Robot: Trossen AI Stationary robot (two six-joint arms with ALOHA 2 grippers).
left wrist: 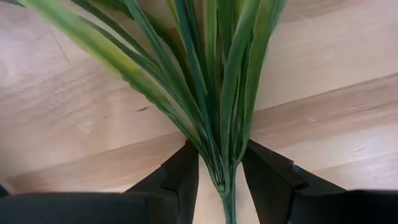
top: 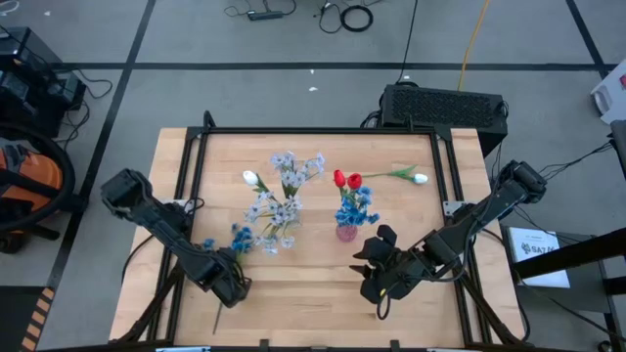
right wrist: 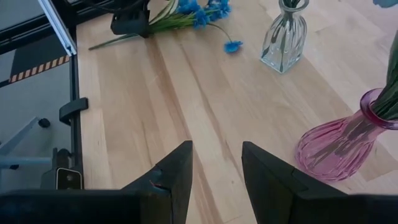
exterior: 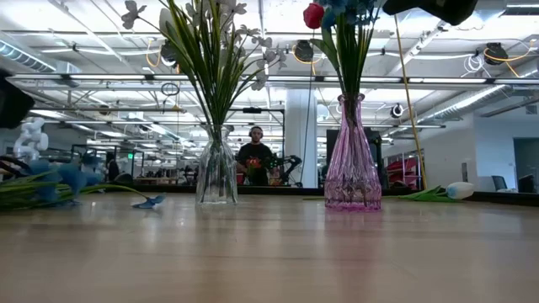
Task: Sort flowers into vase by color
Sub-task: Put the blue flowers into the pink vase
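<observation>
Left gripper [top: 227,284], nearer than the right to the clear vase [top: 281,235], has its fingers [left wrist: 183,177] closing on the stem base of the blue flower spray [top: 238,238]; the spray lies flat on the table [top: 313,293], its long axis running from the gripper toward that vase, blooms just beside it. Left wrist view alone shows the fingers around the stem; high and right wrist views show the heading. Right gripper [top: 377,279], fingers apart and holding nothing, waits near the pink vase [top: 346,231], well away from the clear vase

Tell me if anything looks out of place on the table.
Yes: a small blue blossom lies out to the side on the wood, on a thin stem of the blue spray the left gripper is closing on. A white tulip also lies flat, outside both vases.
</observation>
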